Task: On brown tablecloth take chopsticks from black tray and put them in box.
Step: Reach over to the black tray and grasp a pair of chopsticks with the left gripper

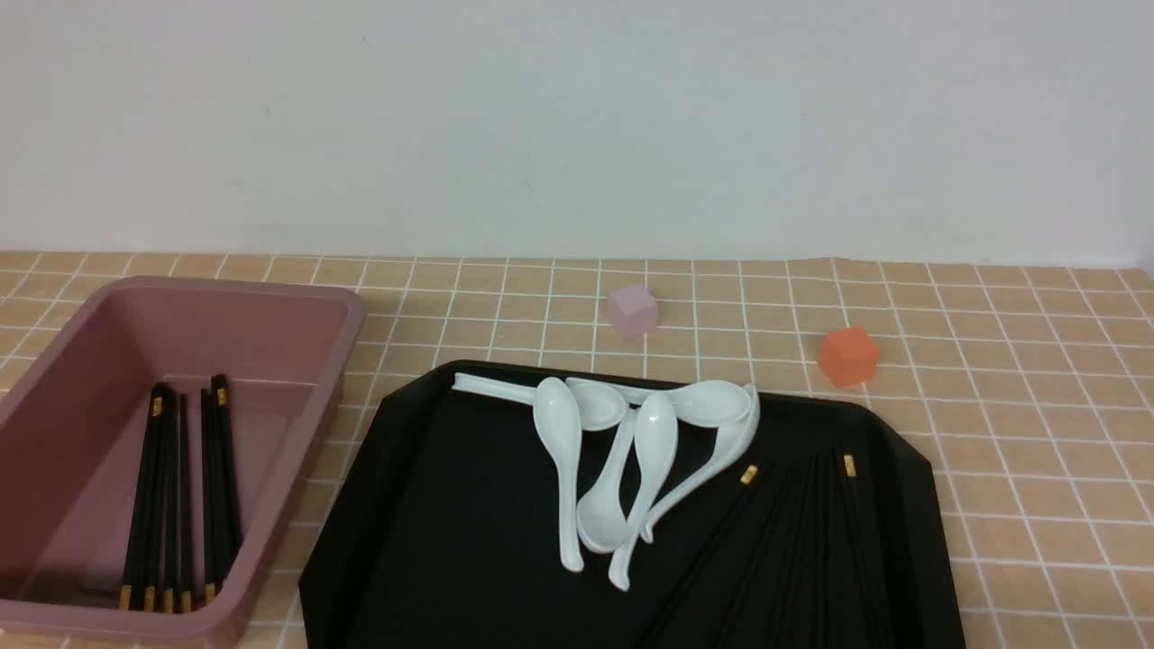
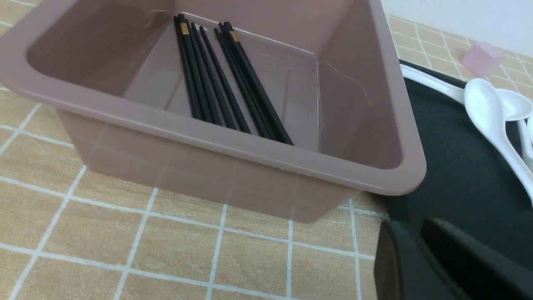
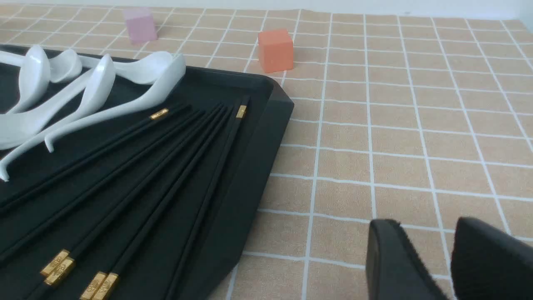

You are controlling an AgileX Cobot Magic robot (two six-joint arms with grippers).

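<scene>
The black tray [image 1: 451,505] lies mid-table on the brown tablecloth [image 1: 1037,406]. Several black chopsticks [image 1: 793,541] with gold bands fan across its right part; they also show in the right wrist view [image 3: 166,166]. The pink box [image 1: 352,311] stands left of the tray and holds several more chopsticks [image 1: 176,505], which the left wrist view also shows [image 2: 225,83]. Neither gripper shows in the front view. My left gripper [image 2: 410,227] is empty, fingers close together, at the box's near corner by the tray's edge. My right gripper [image 3: 427,227] is open and empty over the cloth, right of the tray [image 3: 258,146].
Several white ceramic spoons [image 1: 613,451] lie piled at the tray's far middle, next to the chopsticks. A small pink cube [image 1: 633,310] and an orange cube [image 1: 847,355] sit on the cloth behind the tray. A white wall closes the far side.
</scene>
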